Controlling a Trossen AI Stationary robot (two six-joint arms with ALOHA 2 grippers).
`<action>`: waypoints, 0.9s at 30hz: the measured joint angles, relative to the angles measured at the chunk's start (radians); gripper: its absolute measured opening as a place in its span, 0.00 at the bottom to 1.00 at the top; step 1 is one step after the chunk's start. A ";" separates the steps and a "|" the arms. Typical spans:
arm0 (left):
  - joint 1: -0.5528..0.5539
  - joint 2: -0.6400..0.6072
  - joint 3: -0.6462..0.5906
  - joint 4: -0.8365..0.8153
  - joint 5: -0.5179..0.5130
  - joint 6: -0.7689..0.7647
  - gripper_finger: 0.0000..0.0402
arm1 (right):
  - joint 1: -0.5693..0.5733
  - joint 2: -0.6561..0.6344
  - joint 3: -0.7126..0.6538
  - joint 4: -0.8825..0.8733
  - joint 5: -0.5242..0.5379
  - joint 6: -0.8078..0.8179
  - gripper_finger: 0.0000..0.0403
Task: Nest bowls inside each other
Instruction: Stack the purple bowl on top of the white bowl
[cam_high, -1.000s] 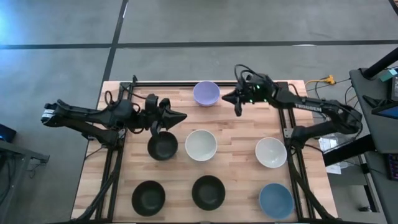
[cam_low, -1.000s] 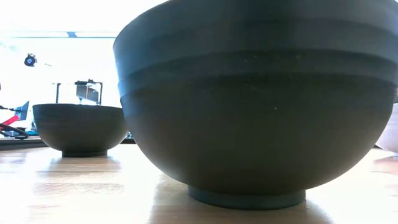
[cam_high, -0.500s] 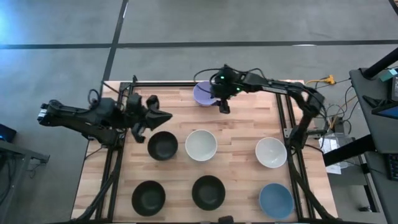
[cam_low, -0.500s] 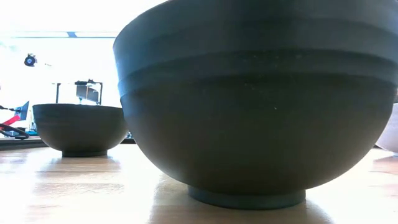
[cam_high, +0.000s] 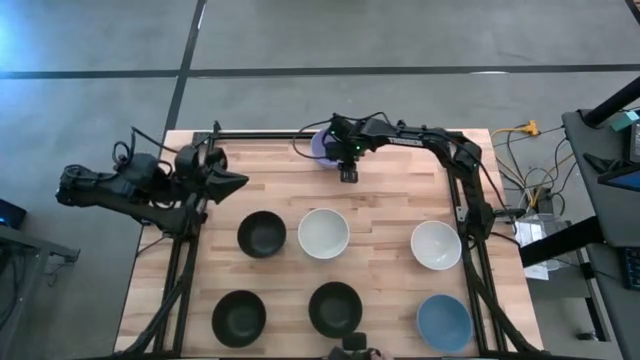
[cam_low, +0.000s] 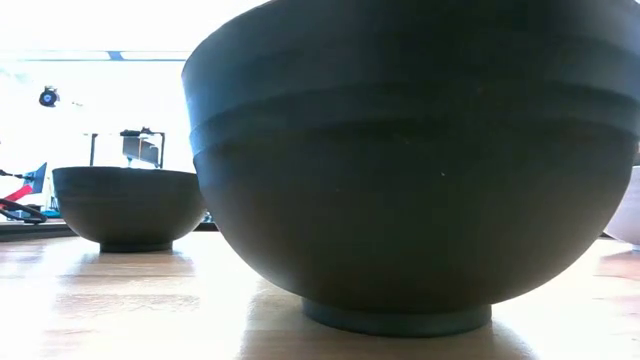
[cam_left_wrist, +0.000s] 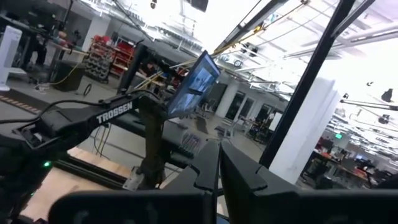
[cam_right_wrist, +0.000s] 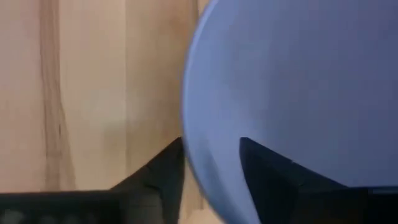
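Straddling the rim of the small round lavender bowl at the far edge of the light wooden slatted table, the right claw has its two dark fingers parted, one outside the bowl's wall and one inside it, as the right wrist view shows; whether they already press on the wall cannot be told. In the high view the claw covers much of this bowl, and only its far-left part shows beyond the claw.

Nearer the front of the table than this claw, and a little to its left, sits the cream-white round bowl, with a black round bowl just beside it farther left. To the claw's right and toward the front lies the white round bowl, and past that, at the front right corner, the blue round bowl. Two more black bowls stand in the front row: one almost straight in front of the claw, the other at the front left.

The left claw is still drawing back leftward over the table's left part, well apart from every bowl, its fingers drawn together with nothing between them.
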 joint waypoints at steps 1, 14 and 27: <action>0.000 -0.013 -0.013 -0.001 0.000 0.001 0.00 | 0.002 0.008 0.010 -0.020 0.005 0.012 0.29; 0.000 -0.259 -0.186 0.001 -0.075 0.044 0.00 | 0.044 -0.237 0.018 -0.066 -0.175 0.476 0.03; 0.000 -0.488 -0.393 0.001 -0.124 -0.094 0.00 | 0.552 -0.744 -0.397 0.610 -0.001 0.937 0.02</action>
